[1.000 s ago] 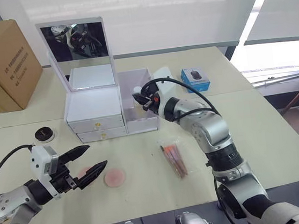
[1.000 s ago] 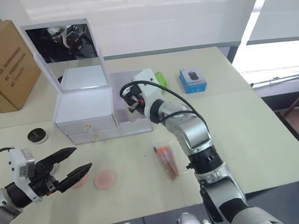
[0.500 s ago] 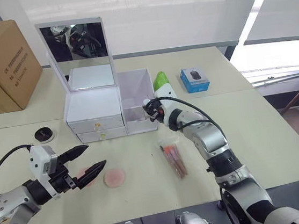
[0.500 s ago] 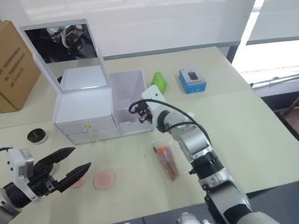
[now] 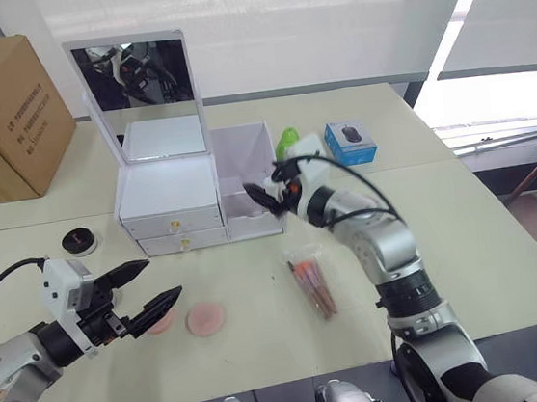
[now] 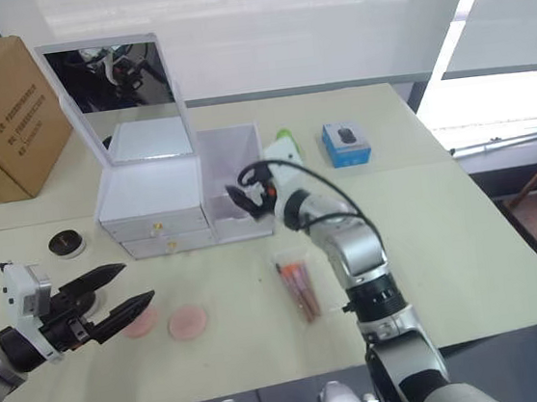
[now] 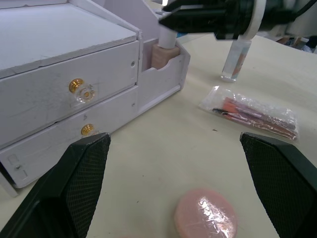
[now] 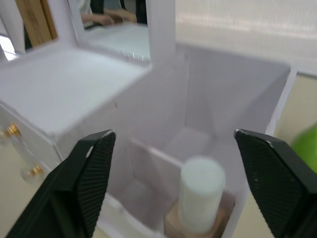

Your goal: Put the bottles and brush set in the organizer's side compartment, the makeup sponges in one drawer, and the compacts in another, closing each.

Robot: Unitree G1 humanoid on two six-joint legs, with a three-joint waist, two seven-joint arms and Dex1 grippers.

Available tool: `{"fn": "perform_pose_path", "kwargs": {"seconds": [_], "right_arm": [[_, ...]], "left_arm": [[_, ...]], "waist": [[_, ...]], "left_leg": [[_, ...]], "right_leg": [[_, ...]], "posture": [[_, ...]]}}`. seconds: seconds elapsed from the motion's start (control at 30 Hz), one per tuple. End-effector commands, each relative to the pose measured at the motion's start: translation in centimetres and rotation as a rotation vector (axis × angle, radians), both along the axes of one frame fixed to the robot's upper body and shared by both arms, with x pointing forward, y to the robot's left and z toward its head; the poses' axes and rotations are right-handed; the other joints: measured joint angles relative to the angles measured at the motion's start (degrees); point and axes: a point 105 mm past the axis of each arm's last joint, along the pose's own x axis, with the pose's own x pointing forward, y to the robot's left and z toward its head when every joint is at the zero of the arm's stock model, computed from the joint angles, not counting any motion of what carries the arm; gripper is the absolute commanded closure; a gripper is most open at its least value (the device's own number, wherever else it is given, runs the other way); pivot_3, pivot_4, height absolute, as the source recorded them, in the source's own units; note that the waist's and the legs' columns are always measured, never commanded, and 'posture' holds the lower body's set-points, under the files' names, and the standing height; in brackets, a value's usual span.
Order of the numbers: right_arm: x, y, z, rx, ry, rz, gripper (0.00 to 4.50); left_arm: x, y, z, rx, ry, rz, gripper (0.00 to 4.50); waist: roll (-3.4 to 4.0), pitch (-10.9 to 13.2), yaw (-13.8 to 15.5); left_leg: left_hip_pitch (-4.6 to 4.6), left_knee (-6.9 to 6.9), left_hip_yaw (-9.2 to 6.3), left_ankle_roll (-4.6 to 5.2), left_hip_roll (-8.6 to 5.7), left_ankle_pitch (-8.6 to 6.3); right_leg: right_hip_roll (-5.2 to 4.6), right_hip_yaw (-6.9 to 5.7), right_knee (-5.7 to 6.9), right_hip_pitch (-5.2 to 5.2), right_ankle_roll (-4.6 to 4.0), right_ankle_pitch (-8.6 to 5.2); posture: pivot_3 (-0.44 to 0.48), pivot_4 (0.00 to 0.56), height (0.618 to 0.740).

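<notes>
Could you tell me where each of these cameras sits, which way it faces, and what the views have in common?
Left and right eye views: on the head, looking forward and down over the table; both arms show, left gripper open, right gripper open at the organizer.
Left wrist view: along the left fingers, toward the drawers, brush set and a makeup sponge.
Right wrist view: along the right fingers, into the side compartment holding a bottle.
Shared: both wrist views show the organizer and that bottle.

We see bright daylight from the far window blinds point(image 5: 258, 27), soft shadows on the table point(image 5: 466, 227), and motion blur in our right wrist view.
</notes>
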Motion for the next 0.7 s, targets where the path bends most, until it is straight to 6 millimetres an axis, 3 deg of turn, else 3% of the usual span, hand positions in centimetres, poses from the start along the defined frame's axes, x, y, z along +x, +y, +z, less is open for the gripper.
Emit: {"fn": "perform_pose_path", "kwargs": {"seconds": [0.03,0.17,0.23,0.37,0.57,0.7], "right_arm": [[-2.0,-1.7,4.7,0.038,-0.139,0.053,0.01],[-4.3,-6.7,7.4,0.046,-0.191,0.093,0.01],[-5.4,-10.1,7.4,0.015,-0.186,0.093,0.01],[-6.8,-16.8,4.0,-0.155,-0.094,0.027,0.01],[-7.6,-24.7,-1.9,-0.259,0.054,-0.158,0.01],[-8.7,-26.4,-5.5,-0.302,0.162,-0.165,0.01]], "left_arm": [[-0.2,2.5,0.7,0.014,-0.018,0.074,0.0],[-0.7,9.1,1.0,0.082,-0.016,0.28,0.0],[-1.3,12.4,1.8,0.113,-0.029,0.384,0.0],[-2.8,17.4,2.9,0.143,-0.025,0.53,0.0],[-4.7,22.4,2.6,0.148,0.024,0.666,0.0],[-5.6,23.6,0.7,0.146,0.08,0.706,0.0]], "waist": [[0.0,0.0,0.1],[-0.04,0.02,0.23],[-0.15,0.06,0.67],[-0.22,0.07,1.03],[-0.22,0.1,0.84],[-0.24,0.1,0.65]], "left_leg": [[0.0,-0.01,0.0,0.0,0.01,0.0],[0.0,-0.04,0.02,-0.01,0.02,-0.01],[-0.02,-0.04,0.01,-0.01,0.02,-0.01],[0.2,-0.13,0.11,-0.11,-0.03,-0.07],[0.37,-0.34,0.49,-0.52,-0.18,-0.32],[0.52,-0.56,0.58,-0.57,-0.19,-0.34]], "right_leg": [[0.0,-0.01,-0.01,0.0,0.03,-0.02],[-0.02,-0.03,-0.09,-0.03,0.22,-0.16],[-0.04,-0.06,-0.1,-0.05,0.21,-0.18],[-0.32,-0.2,-0.26,-0.14,0.24,-0.26],[-0.84,-0.46,-0.22,-0.18,0.32,-0.3],[-0.89,-0.52,-0.23,-0.19,0.33,-0.3]], "posture": [[0.0,0.15,0.722],[0.0,0.15,0.722],[0.0,0.15,0.722],[0.0,0.15,0.722],[0.0,0.15,0.722],[0.0,0.15,0.722]]}}
